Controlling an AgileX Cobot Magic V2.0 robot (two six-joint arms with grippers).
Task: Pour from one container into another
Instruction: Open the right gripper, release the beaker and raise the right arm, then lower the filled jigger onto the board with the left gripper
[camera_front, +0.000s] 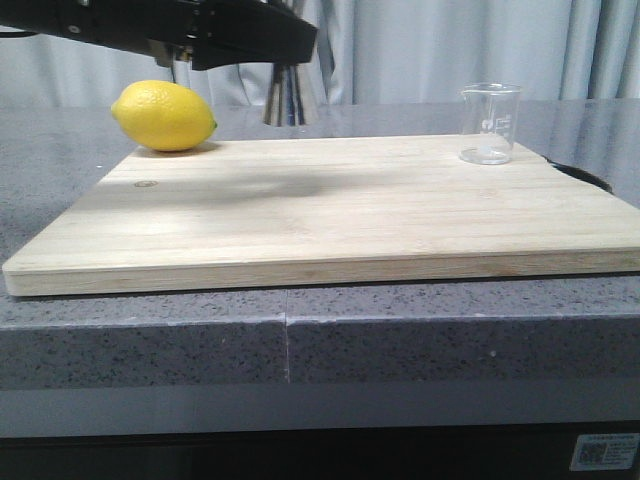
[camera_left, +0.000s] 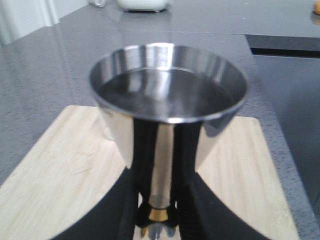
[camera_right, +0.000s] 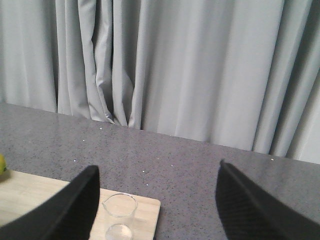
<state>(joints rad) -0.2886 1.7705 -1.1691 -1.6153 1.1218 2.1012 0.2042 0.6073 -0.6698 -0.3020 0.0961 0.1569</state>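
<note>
The steel jigger (camera_front: 291, 98) hangs upright under my left arm, at the back of the wooden board (camera_front: 330, 215). In the left wrist view its wide cup (camera_left: 167, 100) fills the middle of the frame. My left gripper (camera_left: 159, 220) is shut on its narrow waist at the gold band. I cannot tell whether there is liquid in the cup. The clear glass beaker (camera_front: 490, 122) stands upright on the board's back right corner. My right gripper (camera_right: 157, 167) is open and empty, above and short of the beaker (camera_right: 120, 214). It does not show in the front view.
A yellow lemon (camera_front: 163, 116) lies on the board's back left corner. The board rests on a grey speckled counter (camera_front: 300, 340). A dark object (camera_front: 585, 175) lies on the counter beside the board's right edge. Grey curtains (camera_right: 175, 65) hang behind.
</note>
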